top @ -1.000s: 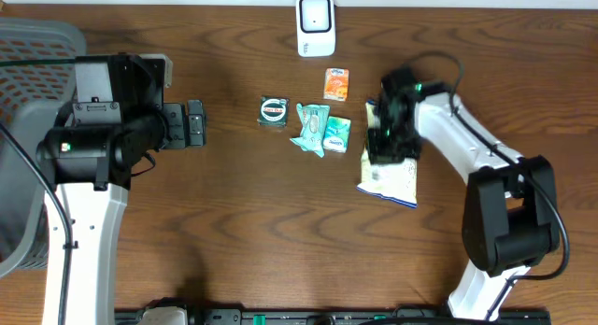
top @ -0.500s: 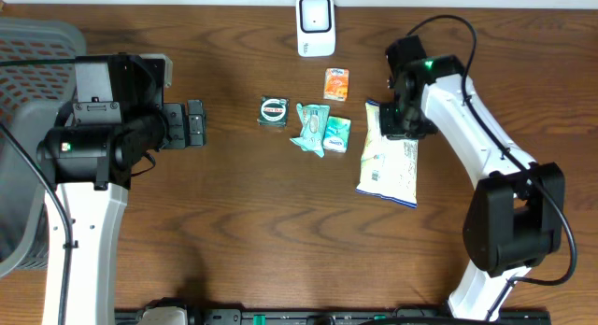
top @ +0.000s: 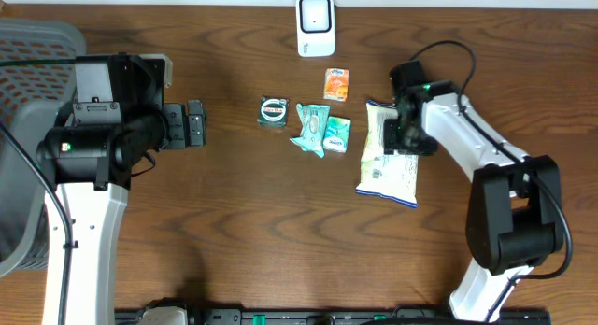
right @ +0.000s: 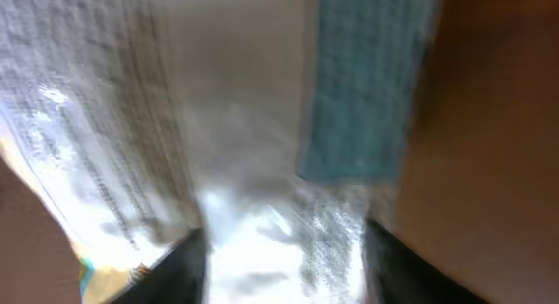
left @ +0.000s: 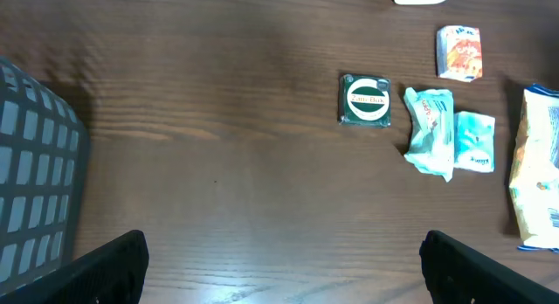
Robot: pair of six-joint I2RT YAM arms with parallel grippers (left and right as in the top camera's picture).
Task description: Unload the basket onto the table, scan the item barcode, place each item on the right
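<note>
The white plastic snack bag with a blue end strip (top: 385,166) lies flat on the brown wooden table (top: 280,232), right of centre, with a panel of fine print facing up. The right gripper (top: 404,131) sits over the bag's upper right corner. In the right wrist view its two dark fingers (right: 185,262) stand parted on either side of crumpled film, but the picture is blurred and I cannot tell whether they pinch it. The left gripper (left: 284,273) hovers well to the left, jaws spread wide with nothing between them.

Just left of the bag lie two teal crinkled wrappers (top: 320,129), touching each other. Beside these is a dark square packet with a round green-and-white label (left: 365,100), and behind them a small orange sachet (top: 337,84). The white rounded scanner unit with a dark window (top: 316,24) stands at the table's far edge, well apart from the bag, with the sachet just in front of it. A grey mesh plastic basket (top: 28,54) sits at the far left.

The round label's lettering, the sachet's print and the bag's text are all too small or blurred to read.
</note>
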